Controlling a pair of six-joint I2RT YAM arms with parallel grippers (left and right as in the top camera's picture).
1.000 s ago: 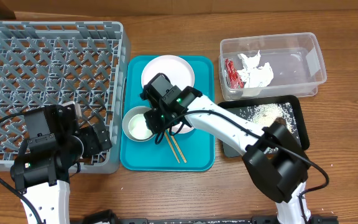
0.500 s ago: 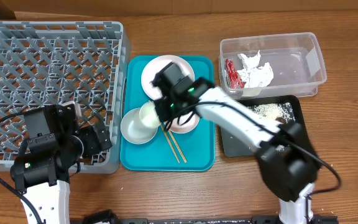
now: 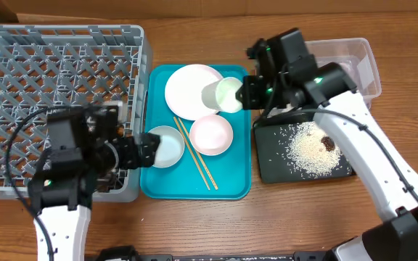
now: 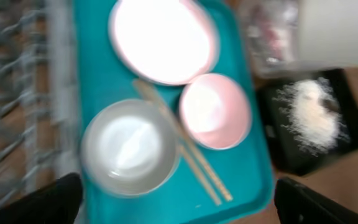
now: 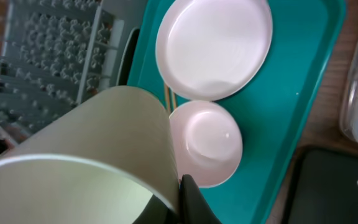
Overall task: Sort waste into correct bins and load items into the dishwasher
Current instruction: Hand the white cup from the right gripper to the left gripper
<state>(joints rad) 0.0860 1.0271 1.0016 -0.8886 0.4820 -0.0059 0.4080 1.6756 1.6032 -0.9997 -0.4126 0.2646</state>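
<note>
overhead is showing the right pincer point(image 3: 242, 92) gripping the white cup point(image 3: 222, 94), tipped sideways above the right edge of the teal tray point(image 3: 231, 175), beside the black tray point(image 3: 267, 168) holding rice point(image 3: 307, 148). likely it is bringing the cup to the left pincer for loading, so next it is needing handing over. the left pincer point(image 3: 149, 150) is gaping open by the white bowl point(image 3: 167, 147).
</note>
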